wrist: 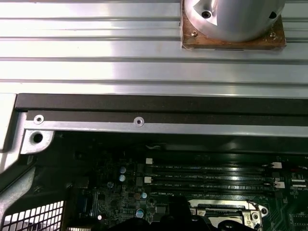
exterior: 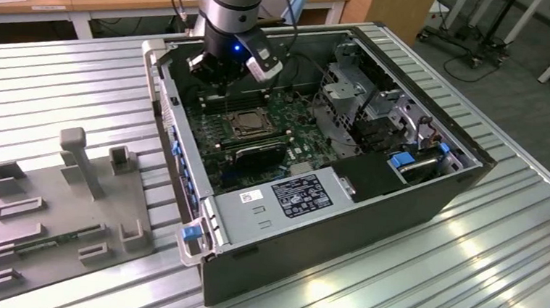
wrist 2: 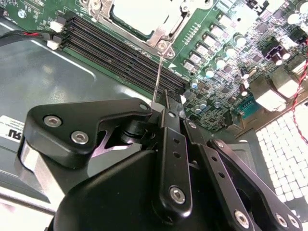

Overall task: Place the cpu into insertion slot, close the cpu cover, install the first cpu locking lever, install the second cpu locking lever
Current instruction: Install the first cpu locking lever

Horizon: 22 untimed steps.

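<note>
The claw (wrist 2: 161,103) is drawn together on the thin wire of a locking lever (wrist 2: 158,77), which rises from between its fingertips toward the socket corner in the second wrist view. Gripping the free end, I judge, gives it the leverage to swing the wire about its hinge.

The cpu (wrist 2: 139,14) already lies flat in the insertion slot (exterior: 248,123), and the cpu cover (wrist 2: 168,31) is folded down over it, so the pale chip shows through the frame's cut-out. In the exterior view the slot sits at about 5 o'clock from the claw, with the black memory slots (wrist 2: 120,53) just beside it.

The open computer case (exterior: 467,175) lies on its side on the slatted metal surface (exterior: 67,88), likely so the arm can come straight down at the green motherboard (exterior: 297,123). The case also holds a silver-grey labelled panel (exterior: 301,194) at 5 o'clock of the slot. A grey fixture tray (exterior: 21,180), at 9 o'clock of the case, carries one memory module (exterior: 51,244) in a groove.
</note>
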{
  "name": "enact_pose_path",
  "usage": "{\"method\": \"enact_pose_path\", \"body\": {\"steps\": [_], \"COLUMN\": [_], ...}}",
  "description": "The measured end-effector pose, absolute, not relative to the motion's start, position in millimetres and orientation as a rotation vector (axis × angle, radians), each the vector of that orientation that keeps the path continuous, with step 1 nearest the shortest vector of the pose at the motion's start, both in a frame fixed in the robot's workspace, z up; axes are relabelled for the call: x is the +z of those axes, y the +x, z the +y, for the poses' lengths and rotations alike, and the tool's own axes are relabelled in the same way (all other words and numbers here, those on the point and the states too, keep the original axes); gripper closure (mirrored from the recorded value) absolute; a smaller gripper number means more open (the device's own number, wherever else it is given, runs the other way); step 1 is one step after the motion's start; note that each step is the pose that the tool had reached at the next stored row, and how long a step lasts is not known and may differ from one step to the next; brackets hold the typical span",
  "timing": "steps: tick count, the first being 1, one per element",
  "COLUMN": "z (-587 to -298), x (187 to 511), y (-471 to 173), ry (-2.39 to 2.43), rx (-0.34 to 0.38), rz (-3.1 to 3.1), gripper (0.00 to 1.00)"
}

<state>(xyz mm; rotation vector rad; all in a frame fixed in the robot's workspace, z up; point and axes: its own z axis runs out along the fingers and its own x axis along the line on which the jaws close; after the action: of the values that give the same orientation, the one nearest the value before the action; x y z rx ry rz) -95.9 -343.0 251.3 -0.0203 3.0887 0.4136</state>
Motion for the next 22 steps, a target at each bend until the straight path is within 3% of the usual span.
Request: {"method": "enact_pose_path", "body": {"steps": [22], "z": [-343], "x": [251], "y": [-77], "ry": [-0.02], "rx": [0.414], "rz": [3.091], "gripper": [0.89]}}
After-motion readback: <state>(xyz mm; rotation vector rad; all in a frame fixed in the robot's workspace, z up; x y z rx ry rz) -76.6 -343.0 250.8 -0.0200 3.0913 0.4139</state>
